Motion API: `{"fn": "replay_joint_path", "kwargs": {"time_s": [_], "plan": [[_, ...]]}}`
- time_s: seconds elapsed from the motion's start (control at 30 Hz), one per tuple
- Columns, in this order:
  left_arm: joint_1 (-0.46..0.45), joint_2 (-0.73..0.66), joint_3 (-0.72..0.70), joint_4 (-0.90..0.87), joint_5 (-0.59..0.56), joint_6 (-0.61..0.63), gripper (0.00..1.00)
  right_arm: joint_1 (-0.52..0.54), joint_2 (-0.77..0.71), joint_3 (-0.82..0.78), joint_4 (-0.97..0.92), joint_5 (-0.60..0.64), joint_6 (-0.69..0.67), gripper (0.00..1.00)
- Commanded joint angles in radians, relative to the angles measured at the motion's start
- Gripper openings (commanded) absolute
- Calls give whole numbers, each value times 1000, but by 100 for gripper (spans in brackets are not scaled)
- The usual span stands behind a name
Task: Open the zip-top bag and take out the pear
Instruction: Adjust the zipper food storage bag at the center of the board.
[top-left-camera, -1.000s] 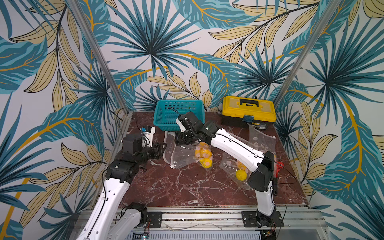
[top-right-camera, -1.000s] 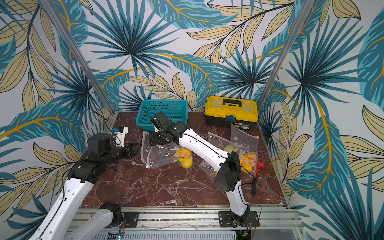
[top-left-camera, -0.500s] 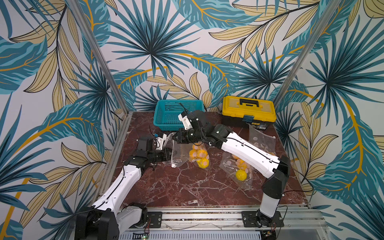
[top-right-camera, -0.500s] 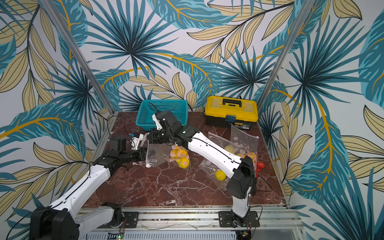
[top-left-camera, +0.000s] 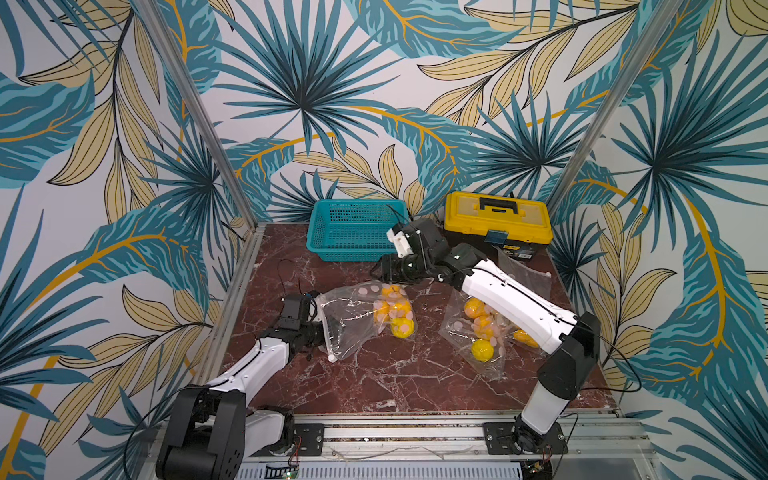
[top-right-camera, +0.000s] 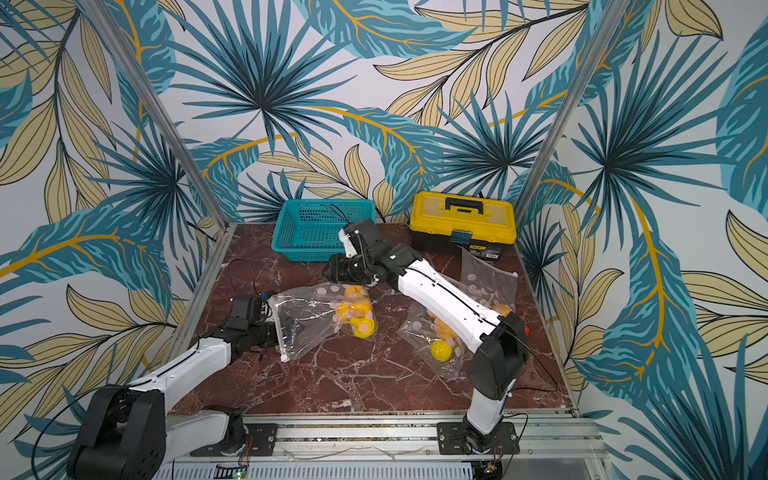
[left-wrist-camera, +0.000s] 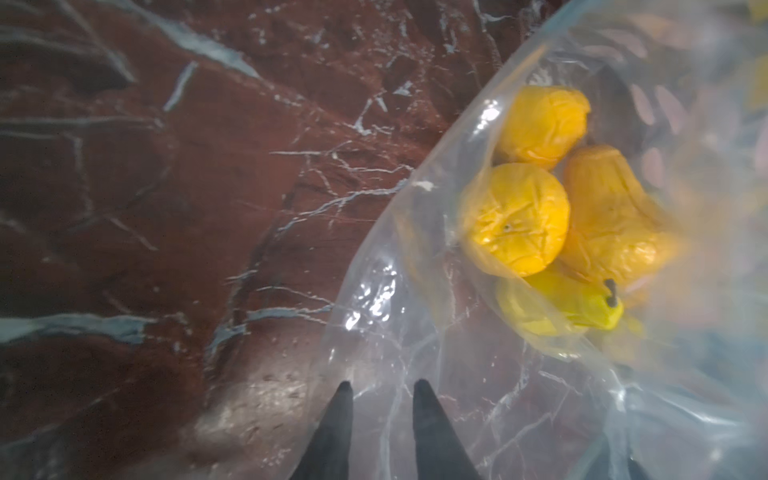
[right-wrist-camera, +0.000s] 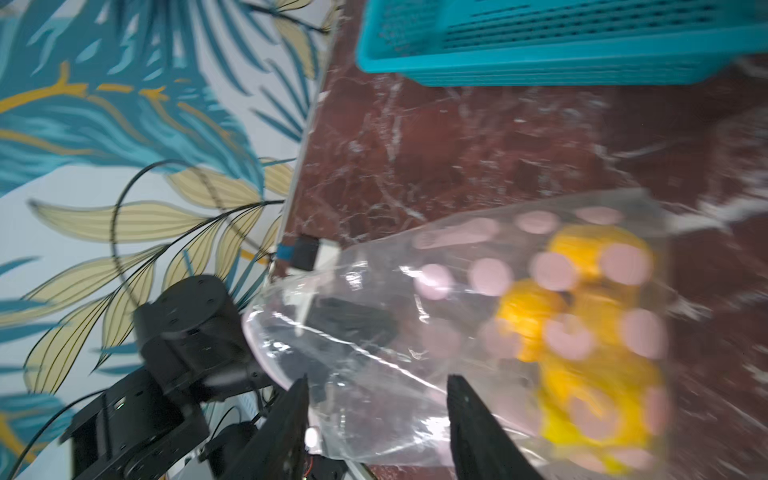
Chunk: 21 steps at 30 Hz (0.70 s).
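The clear zip-top bag (top-left-camera: 353, 316) (top-right-camera: 307, 311) with pink dots lies on the marble table, its mouth toward the left arm. A yellow-green pear (left-wrist-camera: 573, 307) (top-left-camera: 402, 328) with a dark stem lies inside at the closed end, next to orange fruits (left-wrist-camera: 515, 220). My left gripper (left-wrist-camera: 382, 386) (top-left-camera: 328, 328) is inside the bag's mouth, fingers a narrow gap apart; a crease of film runs between them, and I cannot tell if it is pinched. My right gripper (right-wrist-camera: 379, 378) (top-left-camera: 380, 270) hovers open over the bag's far edge, holding nothing.
A second bag of fruit (top-left-camera: 478, 336) lies under the right arm, and another clear bag (top-left-camera: 523, 278) lies behind it. A teal basket (top-left-camera: 357, 232) and a yellow toolbox (top-left-camera: 496, 224) stand along the back wall. The metal frame rail (top-left-camera: 245, 282) borders the left.
My right gripper has opened and let go of the bag, which still lies on the table. The left arm has come down low and reached into the bag's mouth.
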Motion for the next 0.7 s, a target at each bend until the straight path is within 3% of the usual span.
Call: {"fn": "replay_joint_path", "kwargs": {"time_s": [0.0, 0.17, 0.47, 0.6, 0.67], "plan": [[42, 18, -22, 56, -7, -11, 27, -91, -36, -129, -38, 36, -31, 61], [69, 39, -18, 57, -5, -29, 27, -172, 44, -241, 28, -56, -38, 65], [88, 114, 2, 56, 25, -39, 27, -170, 237, -288, 237, -226, 29, 71], [88, 137, 10, 56, 35, -37, 27, -161, 285, -309, 302, -268, 54, 69], [88, 149, 16, 55, 41, -36, 27, -157, 303, -314, 330, -298, 68, 63]]}}
